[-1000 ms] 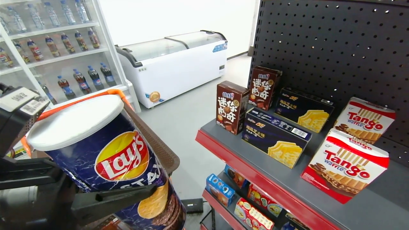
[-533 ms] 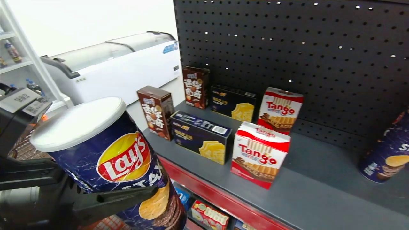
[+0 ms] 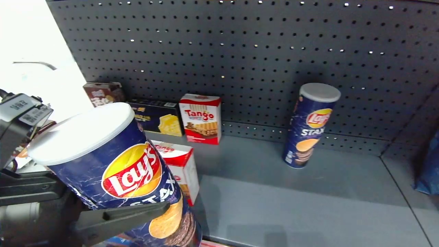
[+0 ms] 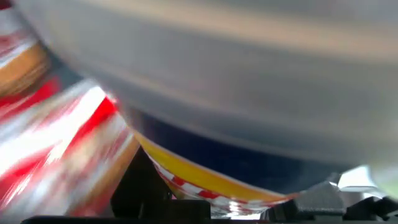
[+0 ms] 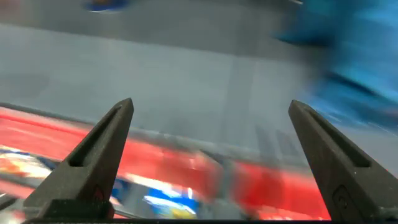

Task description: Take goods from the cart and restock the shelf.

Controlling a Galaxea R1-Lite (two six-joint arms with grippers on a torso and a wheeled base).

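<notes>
Left fingers point(image 3: 120, 214) matte black; wrist block point(image 3: 17, 120) white-labelled — right fingers point(image 5: 99, 155) tapered, black.

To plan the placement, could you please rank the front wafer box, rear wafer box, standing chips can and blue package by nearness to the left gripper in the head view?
1. Front wafer box, beside the held can.
2. Rear wafer box, against the pegboard.
3. Standing chips can, farther right.
4. Blue package, far right edge.
</notes>
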